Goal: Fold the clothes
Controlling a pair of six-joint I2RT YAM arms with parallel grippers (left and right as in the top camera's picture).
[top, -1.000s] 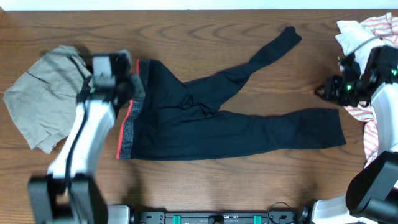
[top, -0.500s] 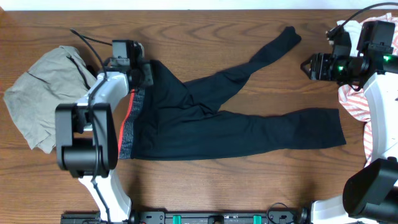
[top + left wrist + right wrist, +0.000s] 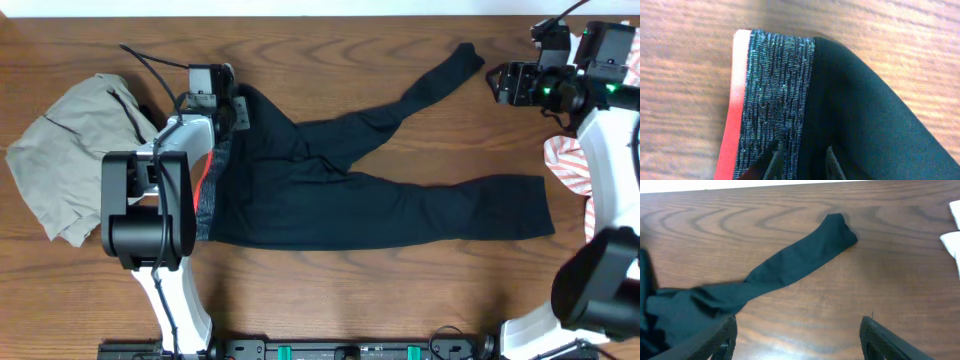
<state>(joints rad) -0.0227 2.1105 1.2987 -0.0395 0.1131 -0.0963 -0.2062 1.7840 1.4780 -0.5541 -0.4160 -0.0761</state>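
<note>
The left arm reaches straight out from the near edge of the table (image 3: pixel 350 300), putting the left gripper (image 3: pixel 232 108) at the far corner of the leggings (image 3: pixel 330 205). Its fingers (image 3: pixel 775 159) are narrowly set, pinching the grey waistband (image 3: pixel 772 100) and the black cloth beside it. The right arm bends in from the far right. The right gripper (image 3: pixel 498 83) is spread wide and empty above bare wood, near the upper leg's cuff (image 3: pixel 839 229). The leggings lie across the table's middle, legs pointing right.

Overhead view: I see even, diffuse light from above, and the brown wood-grain surface (image 3: pixel 330 290) carries only faint, soft shadows. Left wrist view: the long black stretchy leggings (image 3: pixel 860 110) are sharp, while the wood behind is blurred. Right wrist view: a pale sheen lies on the near wood.
</note>
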